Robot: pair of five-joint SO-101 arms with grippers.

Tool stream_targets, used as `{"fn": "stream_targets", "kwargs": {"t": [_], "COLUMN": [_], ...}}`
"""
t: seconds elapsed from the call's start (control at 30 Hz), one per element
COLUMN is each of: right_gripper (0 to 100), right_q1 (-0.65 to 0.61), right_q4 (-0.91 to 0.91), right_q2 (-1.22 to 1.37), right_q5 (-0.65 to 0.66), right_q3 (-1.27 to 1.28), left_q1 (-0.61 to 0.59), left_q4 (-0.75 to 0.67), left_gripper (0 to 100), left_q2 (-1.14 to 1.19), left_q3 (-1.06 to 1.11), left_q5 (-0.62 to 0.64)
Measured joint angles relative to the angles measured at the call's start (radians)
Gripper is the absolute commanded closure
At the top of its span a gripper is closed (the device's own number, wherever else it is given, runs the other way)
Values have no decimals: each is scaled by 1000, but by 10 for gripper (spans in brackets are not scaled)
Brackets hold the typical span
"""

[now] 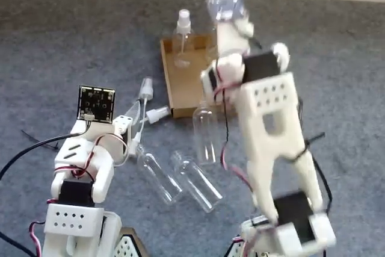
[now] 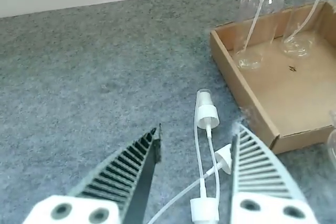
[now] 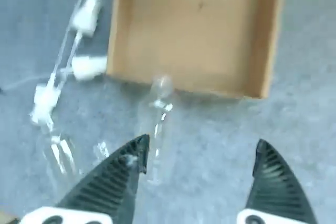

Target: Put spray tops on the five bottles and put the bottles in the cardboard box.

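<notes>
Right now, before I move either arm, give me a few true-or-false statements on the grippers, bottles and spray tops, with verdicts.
1. The left gripper and the right gripper are both open and hold nothing. True.
2. All five bottles are in the cardboard box. False: only two bottles stand in it, and three are outside.
3. Three spray tops lie loose on the grey surface beside the box. True.
4. All the bottles outside the box lie on their sides. True: one bottle lies by the box, and two lying bottles are nearer the arms.
</notes>
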Motion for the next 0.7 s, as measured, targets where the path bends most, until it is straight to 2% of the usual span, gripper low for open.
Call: {"fn": "stream_targets", "kwargs": {"t": [0.13,0.23,0.33,0.43,0.7], "right_gripper": [659,651,651,651,652], "right_q1": [-57,-80,-91,-110,-118], "right_q4": [-276,-451,-609,-715,-850], "right_q2": [-206,-321,-377,-396,-399], "right_q5": [-63,-117,-152,-161,-161], "right_q3": [488,813,1028,1128,1143], "left_q1": [0,-2,-2,0,0], "left_q4": [0,0,0,0,0], "left_gripper": [803,803,803,803,803], "left_q2": [0,0,0,0,0], "left_q3": [0,0,0,0,0], "left_q5": [0,0,0,0,0]}}
